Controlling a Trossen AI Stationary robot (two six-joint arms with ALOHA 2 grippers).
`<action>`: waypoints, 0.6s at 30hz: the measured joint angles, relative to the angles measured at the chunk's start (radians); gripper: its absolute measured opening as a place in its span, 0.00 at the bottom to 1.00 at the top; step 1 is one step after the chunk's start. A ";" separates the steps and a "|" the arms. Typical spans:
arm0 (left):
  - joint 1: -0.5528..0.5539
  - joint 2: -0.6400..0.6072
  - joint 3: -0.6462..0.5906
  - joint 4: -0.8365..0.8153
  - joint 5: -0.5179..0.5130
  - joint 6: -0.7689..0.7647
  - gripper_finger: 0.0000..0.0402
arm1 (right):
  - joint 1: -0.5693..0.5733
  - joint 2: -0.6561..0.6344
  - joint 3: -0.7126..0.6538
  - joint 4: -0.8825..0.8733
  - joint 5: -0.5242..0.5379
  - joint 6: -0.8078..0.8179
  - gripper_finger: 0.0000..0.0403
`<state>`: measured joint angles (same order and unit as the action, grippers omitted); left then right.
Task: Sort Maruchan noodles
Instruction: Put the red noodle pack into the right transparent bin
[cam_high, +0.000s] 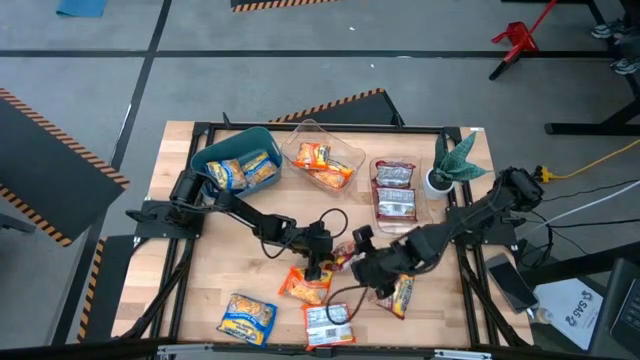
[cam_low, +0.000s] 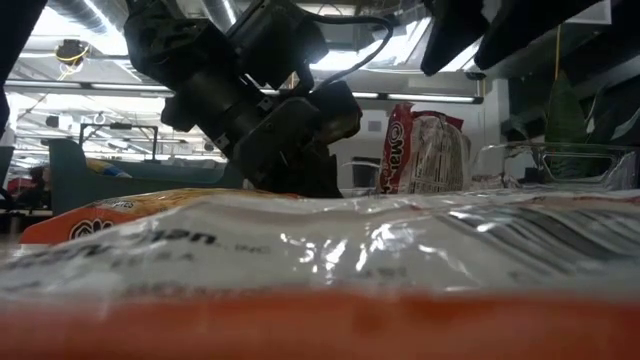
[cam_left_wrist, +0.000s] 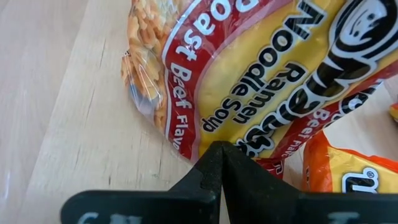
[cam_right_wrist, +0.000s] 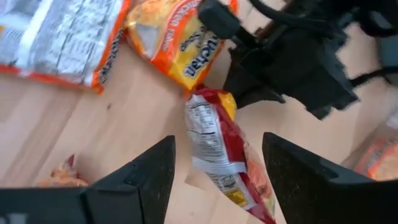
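From above, mid-bench: left gripper (cam_high: 322, 262) and right gripper (cam_high: 368, 270) meet over a red-and-yellow beef packet (cam_high: 345, 256) standing between them. An orange packet (cam_high: 305, 286) lies just beside it. More packets: blue-yellow one (cam_high: 247, 318) and a silvery-backed one (cam_high: 328, 326) at the near edge, another (cam_high: 402, 296) under the right arm. Already sorted: blue-yellow in the teal bin (cam_high: 225, 146), orange in a clear tray (cam_high: 340, 136), red-white in a second clear tray (cam_high: 377, 164).

Low view: a packet (cam_low: 300, 250) right at the lens blocks most of it; left gripper's dark body (cam_low: 290, 140) beyond; a red-white packet (cam_low: 425, 150) upright farther off.

Left wrist: fingers pressed together, pinching the beef packet's lower seam (cam_left_wrist: 236, 93). Glossy crinkled film, noodle brick visible through a clear window.

Right wrist: fingers (cam_right_wrist: 146, 171) spread wide, empty, straddling the packet (cam_right_wrist: 217, 149) without touching.

Judgement: light, slick wrap, brittle brick inside. Best taken by the flat crimped end seam or across the narrow sides; a hard squeeze would crack the noodles.
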<state>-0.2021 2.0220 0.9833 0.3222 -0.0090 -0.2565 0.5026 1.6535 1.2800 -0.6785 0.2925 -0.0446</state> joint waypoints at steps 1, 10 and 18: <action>0.000 0.000 0.000 0.000 0.000 -0.003 0.00 | -0.014 0.000 0.000 0.000 -0.023 -0.019 0.56; 0.000 0.000 0.000 -0.001 -0.024 -0.004 0.00 | -0.092 0.044 0.000 0.005 -0.115 -0.095 0.56; 0.002 0.000 0.000 0.000 -0.035 -0.025 0.00 | -0.099 0.119 0.000 0.007 -0.092 -0.117 0.56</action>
<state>-0.2005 2.0220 0.9829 0.3218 -0.0444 -0.2819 0.4031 1.7728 1.2797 -0.6718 0.2001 -0.1612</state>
